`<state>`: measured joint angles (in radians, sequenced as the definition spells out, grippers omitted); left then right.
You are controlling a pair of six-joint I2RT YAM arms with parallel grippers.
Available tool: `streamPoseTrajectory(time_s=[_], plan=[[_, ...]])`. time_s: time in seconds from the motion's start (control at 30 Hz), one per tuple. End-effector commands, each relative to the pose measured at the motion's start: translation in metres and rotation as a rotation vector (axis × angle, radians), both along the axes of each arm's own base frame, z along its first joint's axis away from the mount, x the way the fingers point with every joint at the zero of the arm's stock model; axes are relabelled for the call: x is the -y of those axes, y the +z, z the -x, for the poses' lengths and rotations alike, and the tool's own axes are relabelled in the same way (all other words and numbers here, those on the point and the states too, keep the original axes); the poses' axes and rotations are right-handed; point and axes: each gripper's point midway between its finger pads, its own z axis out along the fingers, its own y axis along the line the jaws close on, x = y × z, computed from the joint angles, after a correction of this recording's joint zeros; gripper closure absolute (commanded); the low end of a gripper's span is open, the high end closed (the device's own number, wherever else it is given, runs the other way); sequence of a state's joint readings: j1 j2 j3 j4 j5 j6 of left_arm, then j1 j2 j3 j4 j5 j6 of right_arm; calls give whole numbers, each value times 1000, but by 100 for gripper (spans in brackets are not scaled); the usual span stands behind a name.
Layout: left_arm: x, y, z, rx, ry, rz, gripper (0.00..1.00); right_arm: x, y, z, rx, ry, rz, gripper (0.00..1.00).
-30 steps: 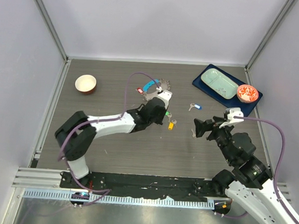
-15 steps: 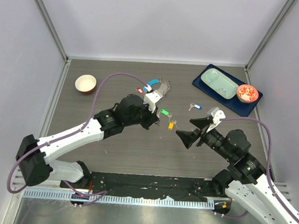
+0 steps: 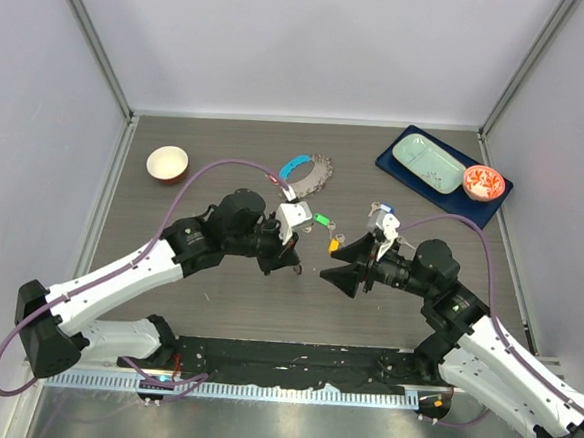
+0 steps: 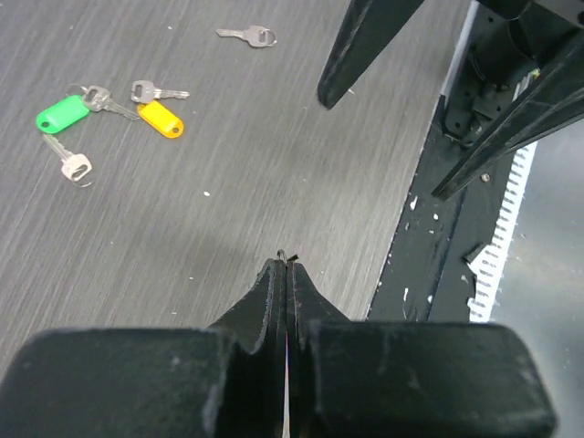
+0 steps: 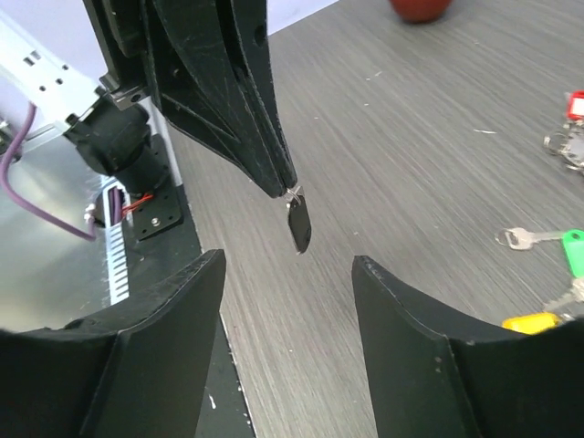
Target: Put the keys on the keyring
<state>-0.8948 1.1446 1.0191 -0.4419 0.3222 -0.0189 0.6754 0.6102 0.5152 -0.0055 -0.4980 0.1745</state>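
Observation:
My left gripper (image 3: 284, 267) is shut on a black-tagged key (image 5: 298, 222), which hangs by a small ring from its closed tips (image 4: 287, 260) above the table. My right gripper (image 3: 331, 265) is open and empty, facing that key from just to the right (image 5: 288, 258). Loose keys lie behind them: a green-tagged one (image 3: 321, 219) (image 4: 62, 113), an orange-tagged one (image 3: 334, 246) (image 4: 161, 117), a plain silver one (image 4: 246, 35), and a blue-tagged one (image 3: 388, 210). The keyring (image 3: 318, 171), with grey chain, blue strap (image 3: 296, 165) and red tag (image 3: 272, 176), lies farther back.
A white and red bowl (image 3: 167, 162) stands at the back left. A blue tray (image 3: 391, 166) at the back right holds a green dish (image 3: 428, 160) and a small red bowl (image 3: 483, 180). A black rail (image 4: 429, 265) runs along the near table edge.
My left gripper has drawn back from the keyring toward the near middle with the black-tagged key. My right gripper has swung left to face it.

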Motion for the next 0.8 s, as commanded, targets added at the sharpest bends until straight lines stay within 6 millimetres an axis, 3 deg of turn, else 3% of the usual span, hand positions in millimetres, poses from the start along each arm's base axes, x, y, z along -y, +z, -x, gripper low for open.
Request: streamPoseTrajectory(time_s=[0.0, 0.23, 0.43, 0.77], plan=[[3, 18, 17, 2, -122, 4, 100, -17, 23, 13, 90, 123, -75, 37], [4, 18, 30, -29, -194, -12, 100, -37, 4, 28, 118, 195, 2, 44], [6, 21, 39, -43, -233, -3, 100, -46, -8, 26, 143, 189, 51, 47], [7, 28, 53, -45, -301, 25, 100, -54, -9, 31, 167, 236, 18, 58]])
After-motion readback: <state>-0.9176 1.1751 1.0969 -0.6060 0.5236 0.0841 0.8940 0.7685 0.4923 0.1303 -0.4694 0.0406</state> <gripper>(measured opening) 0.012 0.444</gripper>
